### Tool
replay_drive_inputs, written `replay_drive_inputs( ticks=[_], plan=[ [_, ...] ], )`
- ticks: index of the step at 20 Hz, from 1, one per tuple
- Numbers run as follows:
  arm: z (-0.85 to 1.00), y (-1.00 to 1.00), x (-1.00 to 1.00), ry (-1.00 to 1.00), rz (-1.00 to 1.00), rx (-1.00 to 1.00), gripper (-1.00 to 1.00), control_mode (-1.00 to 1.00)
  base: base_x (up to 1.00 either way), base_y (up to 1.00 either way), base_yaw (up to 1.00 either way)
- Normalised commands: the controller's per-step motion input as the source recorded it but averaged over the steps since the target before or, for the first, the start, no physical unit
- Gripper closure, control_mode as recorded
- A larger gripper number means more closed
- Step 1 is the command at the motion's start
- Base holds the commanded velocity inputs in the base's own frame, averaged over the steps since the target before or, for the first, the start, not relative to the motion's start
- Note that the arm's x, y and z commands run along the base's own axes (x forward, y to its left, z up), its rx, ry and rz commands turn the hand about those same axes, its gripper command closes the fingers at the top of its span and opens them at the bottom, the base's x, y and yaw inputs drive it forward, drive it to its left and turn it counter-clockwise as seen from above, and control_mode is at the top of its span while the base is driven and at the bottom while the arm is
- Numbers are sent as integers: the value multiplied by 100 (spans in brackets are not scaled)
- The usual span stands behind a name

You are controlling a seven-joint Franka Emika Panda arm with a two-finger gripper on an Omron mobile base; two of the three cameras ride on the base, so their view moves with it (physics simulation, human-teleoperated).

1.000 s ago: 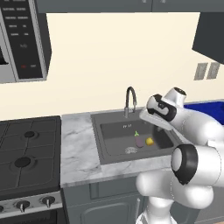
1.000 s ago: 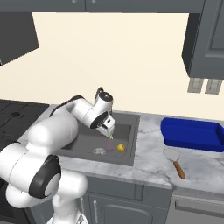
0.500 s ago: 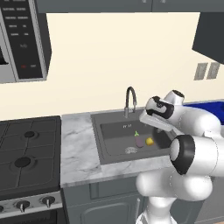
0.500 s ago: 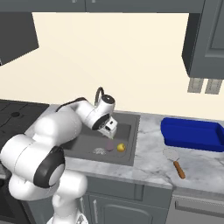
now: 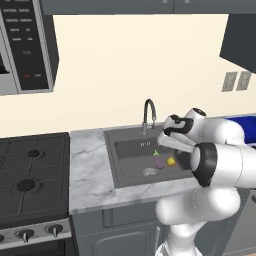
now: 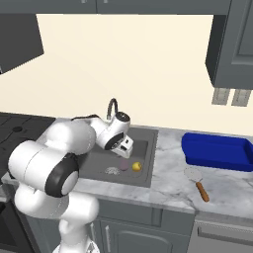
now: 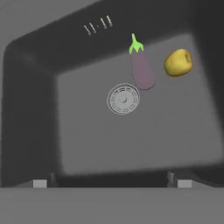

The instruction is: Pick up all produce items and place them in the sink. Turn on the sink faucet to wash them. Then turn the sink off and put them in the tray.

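The black gas stove (image 5: 30,175) is sitting at the far left, beside the white-grey marble table (image 5: 90,172). The dark grey rectangular sink (image 5: 127,160) is recessed in that table, with its round metallic drain (image 7: 123,99) near the basin's middle. The slim dark gooseneck faucet (image 5: 148,112) is standing at the back rim.

Both produce items are lying on the basin floor. The small dark purple eggplant with a green stem (image 7: 142,69) is resting just beside the drain. The round yellow lemon-like fruit (image 7: 178,62) is sitting near the eggplant, apart from it.

The end effector (image 6: 123,147) is hovering above the basin with its jaws spread wide and nothing between them. Compared with a second ago, the arm has been lowering its wrist toward the basin, while the produce has not shifted.

This is indicating that the pick is still under way. The next step is judged to be reaching down to pick up the produce in the sink.

Further right, the shallow bright blue rectangular tray (image 6: 217,150) is waiting on the table, well apart from the sink. A wooden-handled strainer (image 6: 197,182) is lying in front of it.
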Motion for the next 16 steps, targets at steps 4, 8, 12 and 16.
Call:
replay_drive_inputs(
  ticks=[4,8,12,16],
  plan=[
    [-31,0,16,-4,3,-7,-100,-100,0,0,0],
    [-30,0,12,-3,3,-7,-100,-100,0,0,0],
    [-27,0,9,-3,4,-7,-100,-100,0,0,0],
    [-21,0,7,-3,5,-5,-100,-100,0,0,0]
  ],
)
